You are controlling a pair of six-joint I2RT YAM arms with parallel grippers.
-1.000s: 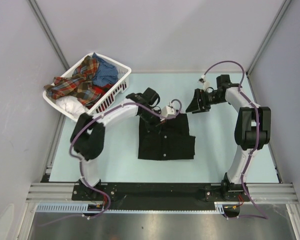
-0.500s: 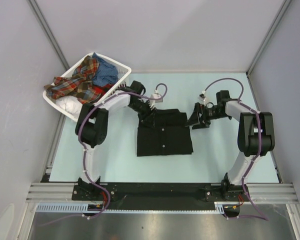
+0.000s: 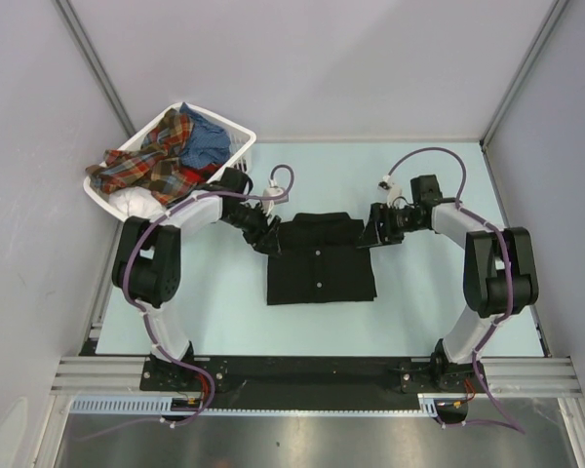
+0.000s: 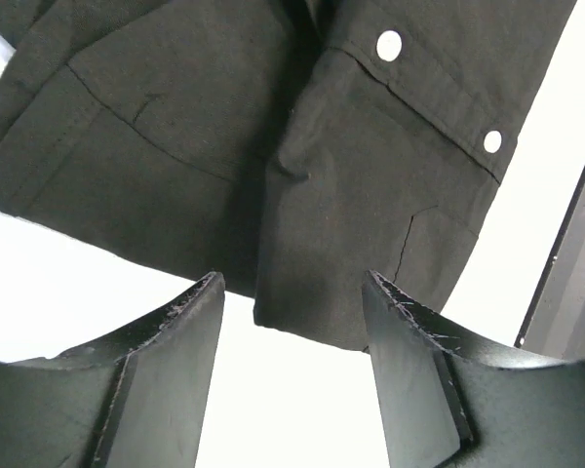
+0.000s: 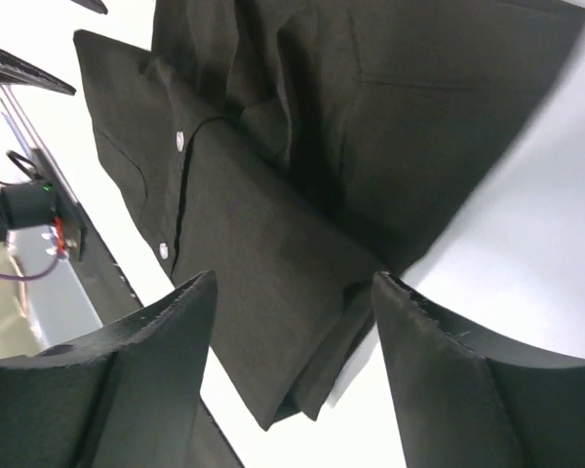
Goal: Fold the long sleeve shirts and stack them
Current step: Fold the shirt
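From where I stand, the surface point(image 3: 224, 312) is a pale blue-green sheet, matt and evenly lit, with only soft shadows on it. Plain grey-lilac panels close it in: a back wall point(image 3: 302, 68) along the far edge, and a left wall point(image 3: 24, 214) and a right wall point(image 3: 570, 195) at the sides. Slanting aluminium posts point(image 3: 91, 60) rise at both far corners. Along the near edge runs a silver aluminium rail point(image 3: 102, 373), and nearer than that lies a brushed steel sheet point(image 3: 322, 444).
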